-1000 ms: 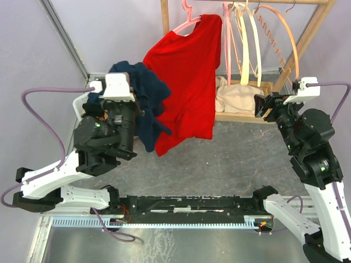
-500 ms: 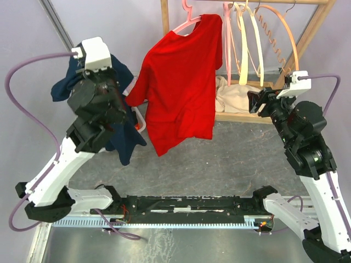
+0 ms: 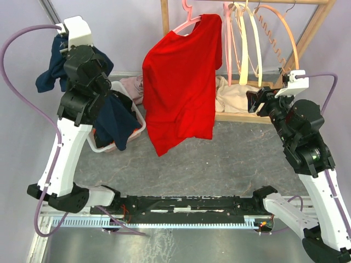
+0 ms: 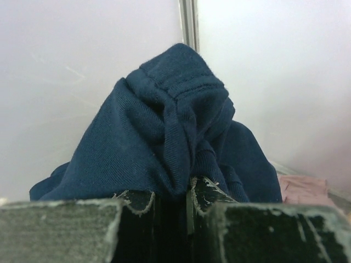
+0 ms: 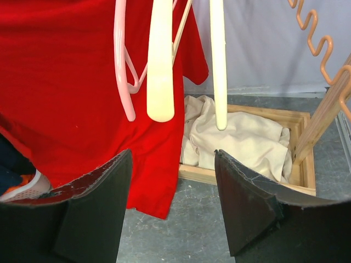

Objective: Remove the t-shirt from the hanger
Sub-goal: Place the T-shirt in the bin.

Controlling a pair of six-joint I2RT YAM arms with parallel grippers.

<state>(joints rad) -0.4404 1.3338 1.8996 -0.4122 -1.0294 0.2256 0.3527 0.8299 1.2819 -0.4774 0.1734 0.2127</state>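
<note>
From above, the red t-shirt hangs on the pink hanger at the left end of the wooden rack, its hem reaching down in front of the rack's base. Well left of the rack, the left arm is raised high with a navy garment draped from its tip, part of it trailing into a white basket below. The right gripper sits at the right of the rack's base, near a cream cloth lying in it. In the left wrist view, the left gripper is clamped tight on a bunched fold of the navy garment, which rises above the fingers against the pale wall. In the right wrist view, the right gripper's fingers are spread wide and hold nothing. They face the rack, with the red t-shirt to their left, pale hangers straight ahead and an orange spiral hanger at the rack's right end.
</note>
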